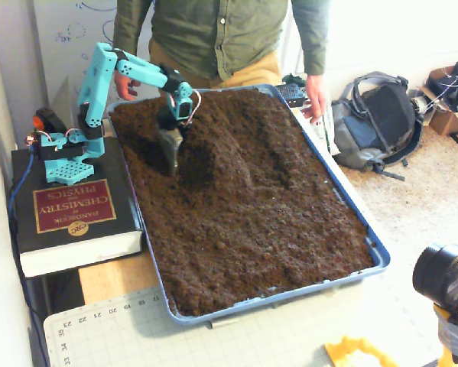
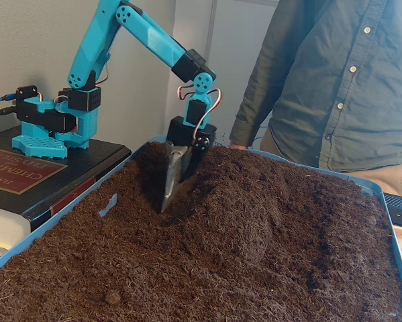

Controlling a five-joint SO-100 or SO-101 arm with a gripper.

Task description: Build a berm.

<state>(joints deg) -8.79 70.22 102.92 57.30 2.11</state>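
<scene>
My claw point(image 2: 168, 201) looks nearly closed, empty; if I push hard, the ridge point(image 2: 254, 201) side can collapse.

A thick chemistry book point(image 1: 72, 210) lies beside the blue tray's point(image 1: 378, 252) left edge; a backpack point(image 1: 378, 122) sits on the floor beyond its right edge.

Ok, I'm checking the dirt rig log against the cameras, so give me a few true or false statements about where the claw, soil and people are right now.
1. The claw has its tip down in the soil beside the berm. True.
2. The arm's base stands on a book. True.
3. The tray is red. False: it is blue.
4. Nobody stands near the tray. False: a person in a green shirt stands at its far end.
5. The claw holds a cup. False: no cup is visible.
</scene>
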